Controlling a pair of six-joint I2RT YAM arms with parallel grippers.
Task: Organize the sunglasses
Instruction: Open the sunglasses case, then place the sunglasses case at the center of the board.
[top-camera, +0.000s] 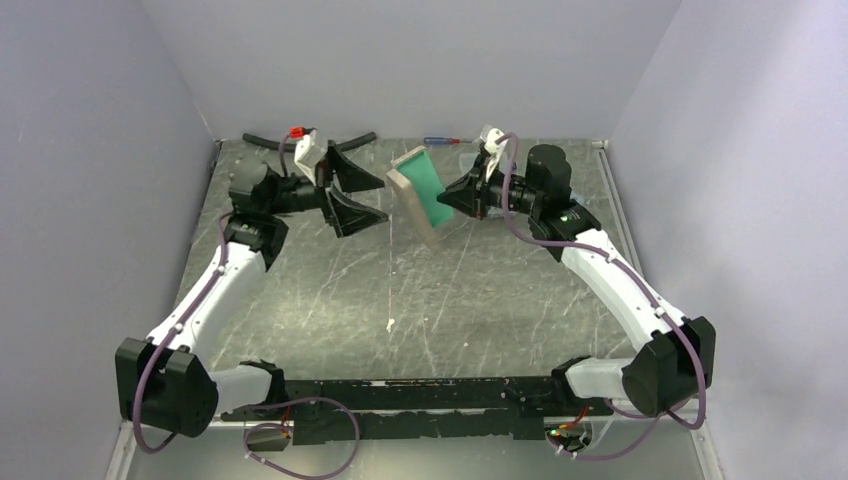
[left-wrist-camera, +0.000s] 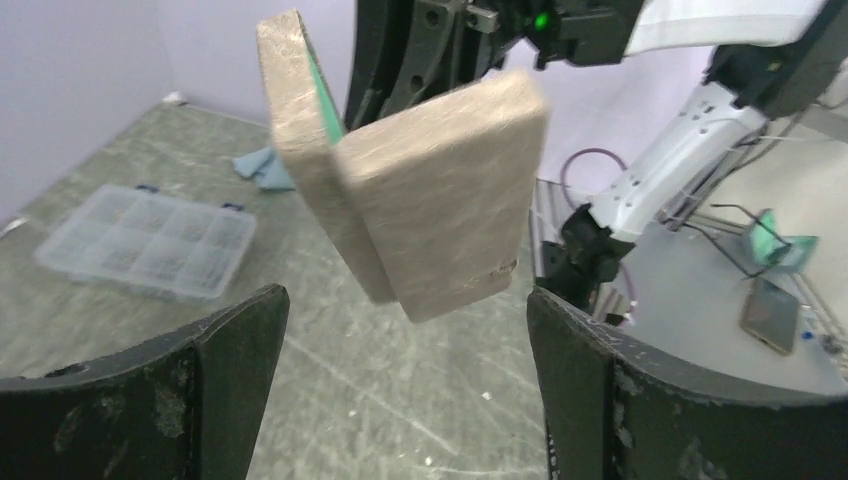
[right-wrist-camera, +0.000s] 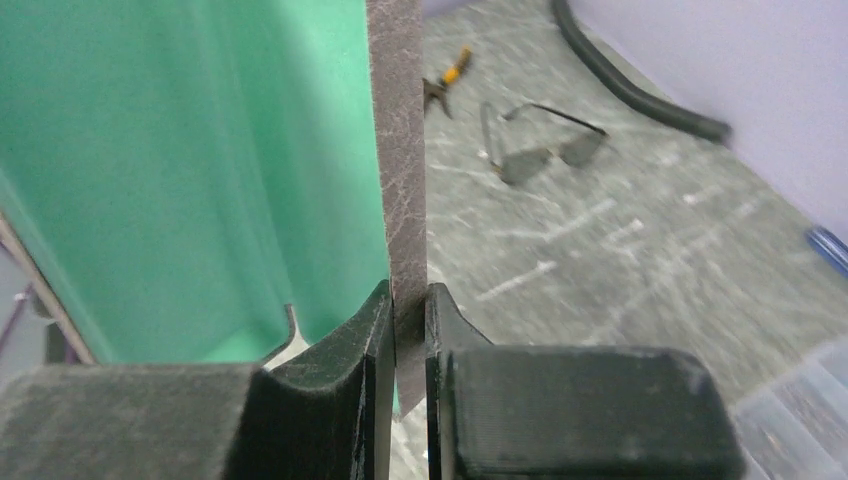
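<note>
Sunglasses (right-wrist-camera: 545, 150) flat on table, 1 o'clock past the case (right-wrist-camera: 401, 150), lens bar running roughly 8-to-2. Pliers (right-wrist-camera: 452, 72) just beyond them at 10. Right gripper (right-wrist-camera: 408, 300) pinches the case wall; left gripper (top-camera: 362, 192) gapes, empty.

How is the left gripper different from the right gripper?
The left gripper is wide open and holds nothing; the right gripper is pinched shut on the wall of the open case. The left gripper faces the case's brown outside, apart from it; the right gripper touches it. Both have black fingers.
</note>
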